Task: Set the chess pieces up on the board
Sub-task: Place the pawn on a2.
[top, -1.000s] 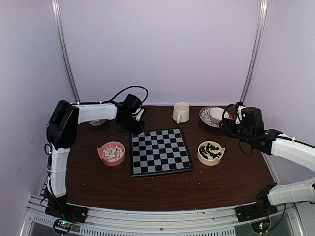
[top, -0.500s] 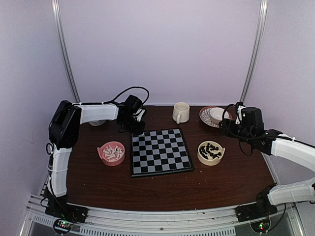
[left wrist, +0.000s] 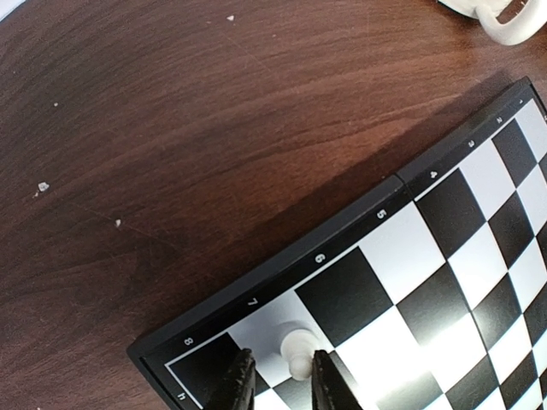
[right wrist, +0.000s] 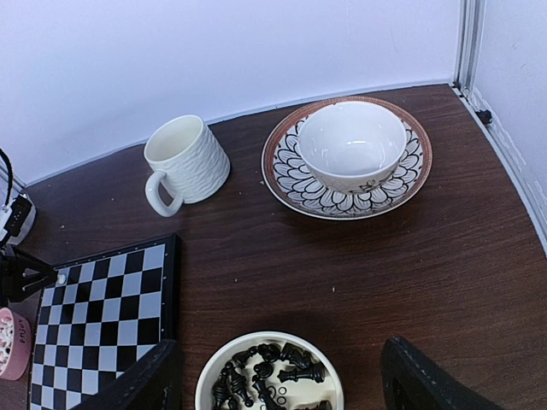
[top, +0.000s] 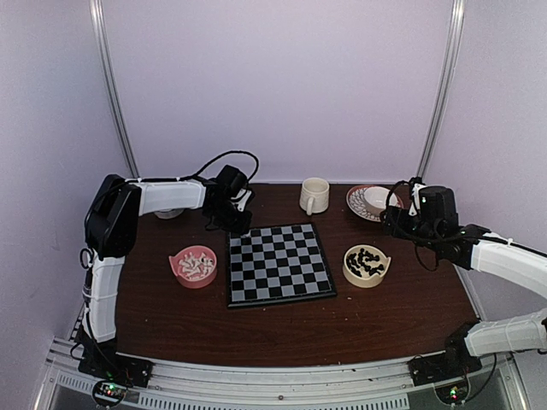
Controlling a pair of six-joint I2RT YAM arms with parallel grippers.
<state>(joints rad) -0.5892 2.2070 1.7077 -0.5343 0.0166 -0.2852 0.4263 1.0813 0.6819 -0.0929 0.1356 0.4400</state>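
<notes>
The board [top: 278, 265] is a flat square of glossy black and pale checks inside a thin black rim, lying mid-table on the dark, streaky wood of the table [right wrist: 385, 273]. White numerals run along its border. One white piece [left wrist: 297, 348], small, smooth plastic with a rounded top, stands on a pale square by the rim at the board's far left corner.

The left pincer [left wrist: 282, 369] hangs over that corner with its dark fingers either side of the piece. They are slightly parted, with a gap showing on one side, so nothing is grasped. The right pincer [right wrist: 280, 350] is spread wide and empty above the cream bowl [top: 346, 266], where the black pieces [right wrist: 269, 369] lie heaped.

The other white pieces [top: 197, 266] sit jumbled in a pink bowl [top: 175, 260] left of the board. Behind are a ribbed cream mug [right wrist: 192, 162] and a petal-patterned plate [right wrist: 291, 171] bearing a plain white bowl [right wrist: 350, 145].
</notes>
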